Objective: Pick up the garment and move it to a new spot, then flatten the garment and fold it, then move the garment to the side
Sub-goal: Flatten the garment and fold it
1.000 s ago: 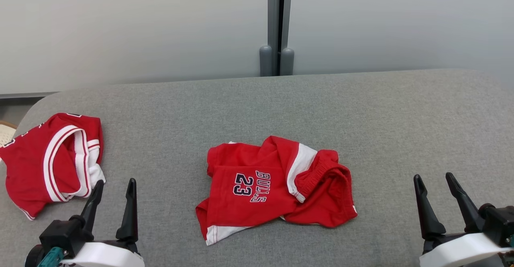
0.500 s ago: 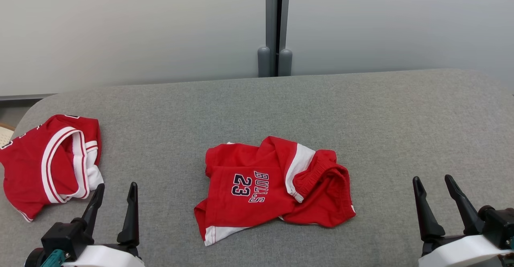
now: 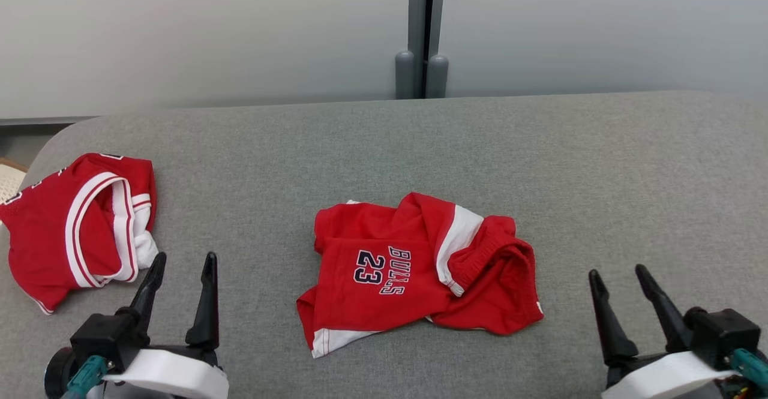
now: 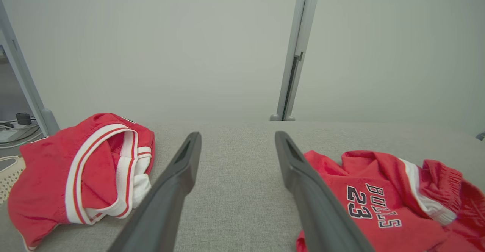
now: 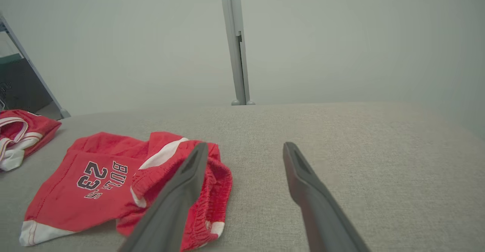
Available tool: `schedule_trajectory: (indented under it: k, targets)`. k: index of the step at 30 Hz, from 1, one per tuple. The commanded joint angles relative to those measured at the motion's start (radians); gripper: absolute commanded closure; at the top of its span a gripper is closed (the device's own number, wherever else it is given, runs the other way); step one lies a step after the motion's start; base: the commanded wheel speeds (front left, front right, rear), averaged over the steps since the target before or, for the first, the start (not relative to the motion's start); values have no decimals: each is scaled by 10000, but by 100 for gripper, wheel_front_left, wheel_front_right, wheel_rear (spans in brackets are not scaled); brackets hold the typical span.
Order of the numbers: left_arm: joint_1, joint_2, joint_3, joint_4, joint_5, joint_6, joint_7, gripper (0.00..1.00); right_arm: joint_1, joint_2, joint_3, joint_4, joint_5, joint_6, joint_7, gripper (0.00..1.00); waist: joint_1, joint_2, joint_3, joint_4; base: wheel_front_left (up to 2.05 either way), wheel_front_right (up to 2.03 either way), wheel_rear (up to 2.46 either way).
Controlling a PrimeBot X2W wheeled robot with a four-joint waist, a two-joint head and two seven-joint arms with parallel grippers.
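left of the garment, another jersey

I am observing the garment: red shorts with white trim and dark "BULLS 23" lettering, lying crumpled near the middle of the grey fabric-covered desk. Its right part is bunching up, the ribbed waistband showing there.

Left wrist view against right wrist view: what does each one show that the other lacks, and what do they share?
Left wrist view: the open left gripper and cables at the far left. Right wrist view: the open right gripper and the white hem of the BULLS 23 shorts. Shared: these shorts, the striped red garment, the grey surface and the grey post.
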Motion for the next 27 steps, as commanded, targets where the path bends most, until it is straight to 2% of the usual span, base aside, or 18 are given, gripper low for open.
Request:
schedule_trajectory:
  k: [1,6,10,16,17,18,19,27]
  targets:
    - [-364,-35,-86,-133,100,39,22,0,-202,-50,344,156,8,-2,89,0,0,-1,312,281,0,0,0]
    - [-904,-136,-327,-286,262,-25,-13,0,-587,-70,1352,687,188,-3,167,0,0,-1,849,814,0,0,0]
    - [-1458,-355,-543,-237,346,-130,-183,0,-1171,-9,2302,1621,406,-3,65,0,0,-1,1266,1363,0,0,0]
    - [-1884,-486,-750,-52,452,-215,-376,0,-2047,130,2918,3208,662,-3,-317,0,0,-1,1556,1788,0,0,0]
    - [-1932,-480,-763,-44,484,-214,-392,0,-2166,156,2928,3387,700,-3,-414,12,0,-1,1589,1804,0,0,0]
    - [-1964,-475,-774,-25,492,-208,-417,0,-2271,169,2928,3539,751,-3,-518,61,0,-1,1606,1808,0,0,0]
    - [-1967,-448,-771,-11,518,-193,-450,0,-2405,153,2905,3688,821,-3,-728,100,0,-1,1634,1774,0,0,0]
    - [-1897,-364,-661,-29,486,-49,-525,0,-2118,-251,1983,3271,1002,-3,-1445,100,0,-1,1577,1294,0,0,0]
